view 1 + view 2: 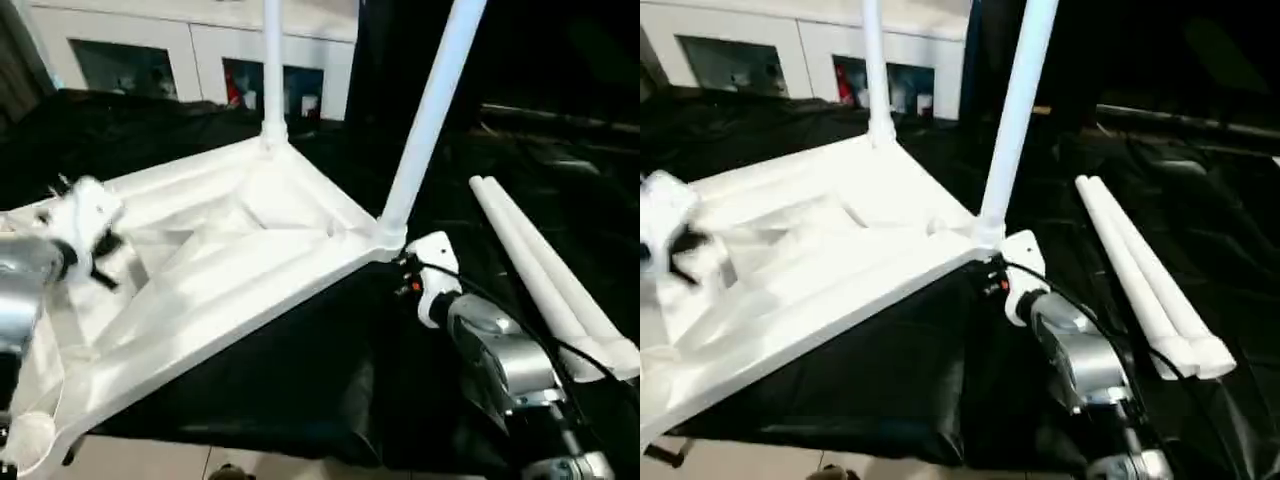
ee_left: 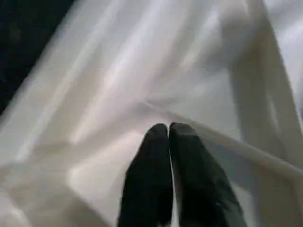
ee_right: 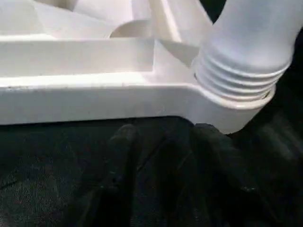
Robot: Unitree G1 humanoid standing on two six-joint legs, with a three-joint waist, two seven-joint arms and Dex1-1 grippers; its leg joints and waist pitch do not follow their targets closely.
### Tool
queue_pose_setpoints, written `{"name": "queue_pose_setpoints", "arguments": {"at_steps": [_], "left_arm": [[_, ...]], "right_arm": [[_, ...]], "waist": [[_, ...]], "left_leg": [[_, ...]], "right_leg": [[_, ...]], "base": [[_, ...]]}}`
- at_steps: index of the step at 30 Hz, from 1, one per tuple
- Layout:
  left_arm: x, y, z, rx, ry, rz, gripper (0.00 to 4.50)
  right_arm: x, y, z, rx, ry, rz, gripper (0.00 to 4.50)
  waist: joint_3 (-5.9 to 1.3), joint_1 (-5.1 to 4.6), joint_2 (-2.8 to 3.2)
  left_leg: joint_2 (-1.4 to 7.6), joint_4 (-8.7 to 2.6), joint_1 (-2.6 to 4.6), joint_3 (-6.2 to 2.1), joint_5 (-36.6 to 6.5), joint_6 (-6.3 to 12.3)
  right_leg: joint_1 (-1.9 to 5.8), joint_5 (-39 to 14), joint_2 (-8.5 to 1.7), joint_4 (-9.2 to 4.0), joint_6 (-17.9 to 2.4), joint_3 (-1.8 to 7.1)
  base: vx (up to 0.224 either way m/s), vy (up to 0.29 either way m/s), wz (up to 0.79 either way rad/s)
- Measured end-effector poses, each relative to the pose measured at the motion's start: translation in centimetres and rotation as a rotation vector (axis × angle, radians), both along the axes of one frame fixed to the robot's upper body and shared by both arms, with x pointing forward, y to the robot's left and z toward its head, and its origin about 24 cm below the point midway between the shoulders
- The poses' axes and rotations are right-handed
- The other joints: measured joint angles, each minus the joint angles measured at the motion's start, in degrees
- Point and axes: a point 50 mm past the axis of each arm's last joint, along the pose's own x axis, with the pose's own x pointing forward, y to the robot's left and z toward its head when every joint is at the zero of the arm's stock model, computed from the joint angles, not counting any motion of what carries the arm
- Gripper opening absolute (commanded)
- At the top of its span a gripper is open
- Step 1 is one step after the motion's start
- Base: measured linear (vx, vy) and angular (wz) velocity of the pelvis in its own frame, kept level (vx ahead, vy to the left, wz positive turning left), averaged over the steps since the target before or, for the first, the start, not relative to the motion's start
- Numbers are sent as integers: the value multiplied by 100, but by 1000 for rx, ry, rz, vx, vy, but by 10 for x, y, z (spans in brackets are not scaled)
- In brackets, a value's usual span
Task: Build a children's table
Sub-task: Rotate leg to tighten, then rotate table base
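The children's table top [image 1: 230, 260] lies upside down on black cloth, ribbed underside up. One white leg [image 1: 272, 60] stands in its far corner socket. A second leg [image 1: 430, 110] stands in the right corner socket [image 3: 227, 109], its threaded end [image 3: 236, 80] seated there. Two loose legs [image 1: 545, 270] lie side by side on the cloth at the right. My left gripper [image 2: 169, 130] is shut, empty, just above a rib on the left part of the underside. My right gripper [image 3: 165, 137] is open just below the table's edge at the right corner, holding nothing.
A white cabinet [image 1: 190, 50] with glass-fronted shelves stands at the back. Black cloth [image 1: 300, 380] covers the work surface and drops off at the front edge, where pale floor [image 1: 200, 460] shows. My right forearm [image 1: 500, 360] reaches in from the lower right.
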Motion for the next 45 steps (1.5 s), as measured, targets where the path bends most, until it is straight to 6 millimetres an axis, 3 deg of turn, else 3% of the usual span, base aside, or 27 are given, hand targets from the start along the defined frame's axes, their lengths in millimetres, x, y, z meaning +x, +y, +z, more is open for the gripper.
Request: {"name": "queue_pose_setpoints", "arguments": {"at_steps": [9, 10, 13, 18, 24, 30, 36, 45], "left_arm": [[-7, 0, -17, 8, 82, -16, 0], [-7, -1, -19, -1, 85, -34, 0], [-6, -9, -26, -39, 97, -78, 0], [-7, -15, -27, -84, 110, -142, 0], [-17, -43, -25, -216, 185, -347, 0], [-24, -78, -31, -327, 246, -550, 0], [-12, -109, -37, -326, 225, -651, 0], [33, -135, -36, -120, 77, -635, 0]], "right_arm": [[9, 12, -11, 11, 44, 16, 88], [12, 15, -11, 17, 45, 19, 62], [21, 26, -10, 35, 43, 23, 57], [29, 33, -11, 41, 49, 28, 7], [34, 44, -10, 52, 49, 53, 7], [37, 40, -13, 36, 44, 49, 7], [38, 36, -13, 29, 35, 53, 7], [43, 10, 6, 10, -65, 4, 7]], "waist": [[-5, -16, -11], [-5, -14, -11], [-5, -15, -12], [-11, 16, -26], [-9, 16, -45], [-11, -5, -56], [-8, -5, -52], [15, -10, -6]], "left_leg": [[0, 2, 0, 0, 5, -8], [0, 2, 1, 0, 5, -8], [0, 4, 2, 0, 7, -11], [-1, 7, -1, 0, 9, -14], [0, 11, -1, 0, 9, -14], [-1, 14, 2, 3, 10, -14], [0, 17, 4, 1, 12, -19], [-1, 55, 2, -13, 12, -18]], "right_leg": [[-2, 0, 4, 7, -1, 0], [-1, 1, 4, 8, -2, 0], [-1, 4, 4, 14, -7, 0], [5, 4, 2, 16, -8, -5], [6, 6, 1, 21, -10, -6], [5, 6, 2, 23, -10, -3], [4, 7, 5, 38, -12, -6], [5, 18, 6, 73, -15, -3]], "base": [[0, 0, 0], [0, 0, 0], [0, 0, 0], [0, 0, 0], [0, 0, 0], [0, 0, 0], [0, 0, 0], [0, 0, 0]]}}
